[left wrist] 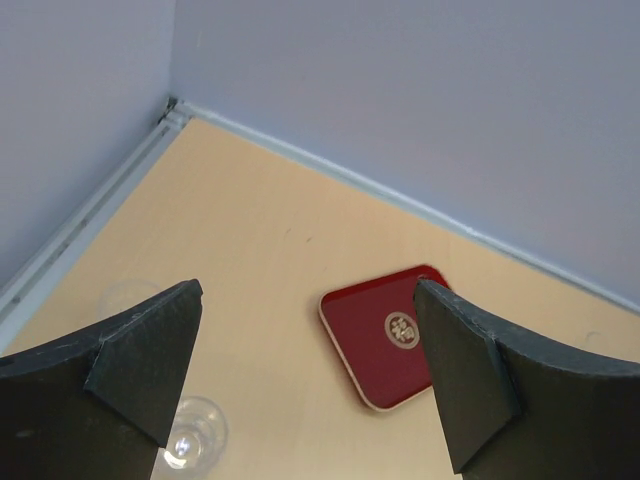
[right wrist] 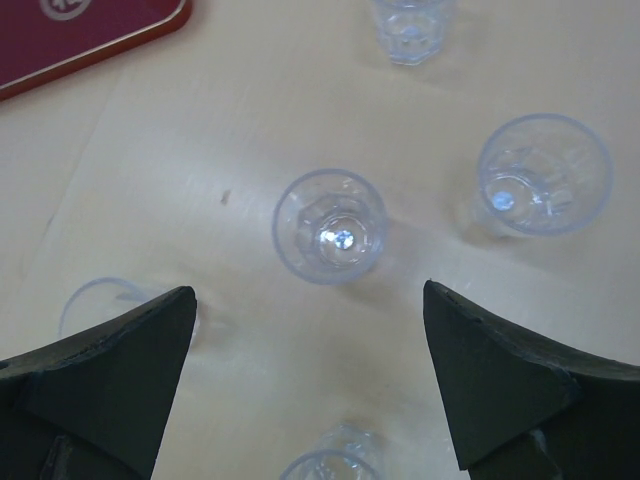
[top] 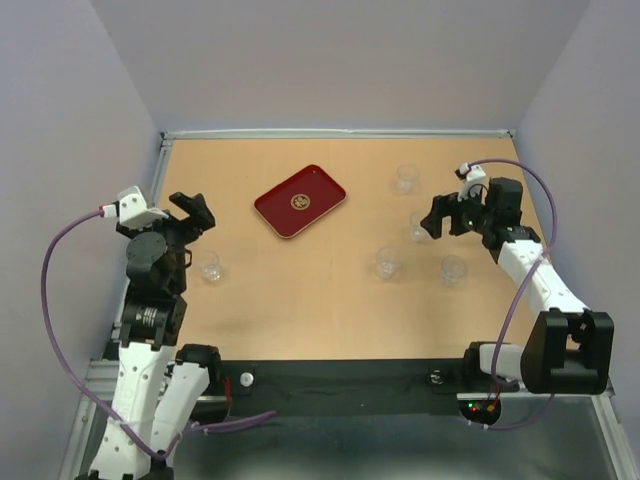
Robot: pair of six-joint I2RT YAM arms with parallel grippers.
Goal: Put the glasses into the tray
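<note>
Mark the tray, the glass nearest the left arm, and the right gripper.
tray [top: 322, 190]: top view, bare red surface, right of centre.
glass nearest the left arm [top: 209, 266]: top view, middle of its body.
right gripper [right wrist: 307, 292]: right wrist view, midway between the open fingertips.

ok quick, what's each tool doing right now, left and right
Left tool: open, holding nothing.
Right tool: open, holding nothing; a glass stands just ahead of it.
</note>
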